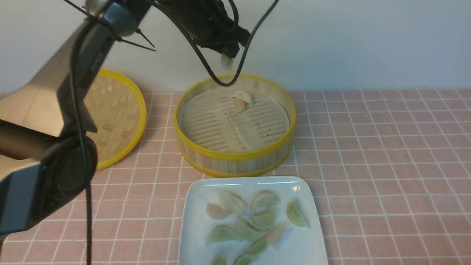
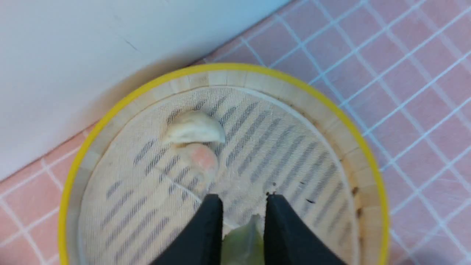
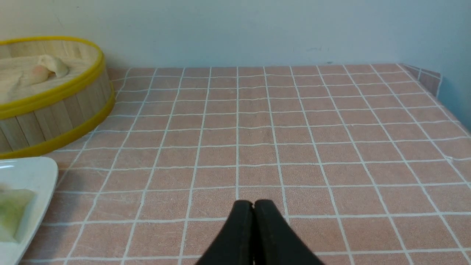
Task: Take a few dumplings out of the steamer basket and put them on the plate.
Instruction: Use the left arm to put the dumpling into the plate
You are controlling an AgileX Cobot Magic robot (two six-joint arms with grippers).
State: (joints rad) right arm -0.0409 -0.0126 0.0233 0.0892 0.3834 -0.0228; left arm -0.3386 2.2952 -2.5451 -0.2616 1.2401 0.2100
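My left pincer (image 1: pixel 229 54), upper centre of frame, pinching one pale green dumpling (image 1: pixel 227 62) above the steamer basket (image 1: pixel 235 163); my right pincer (image 3: pixel 254 203) pressed together; plate (image 1: pixel 305 243), lower centre, bearing several dumplings (image 1: pixel 296 213).

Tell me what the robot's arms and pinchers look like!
The left arm has boxy silver-grey links and a round black joint. Thin black cables run along it, and its faint lettering is too blurred to read. The left gripper and right gripper both have smooth black fingers tapering to narrow tips.
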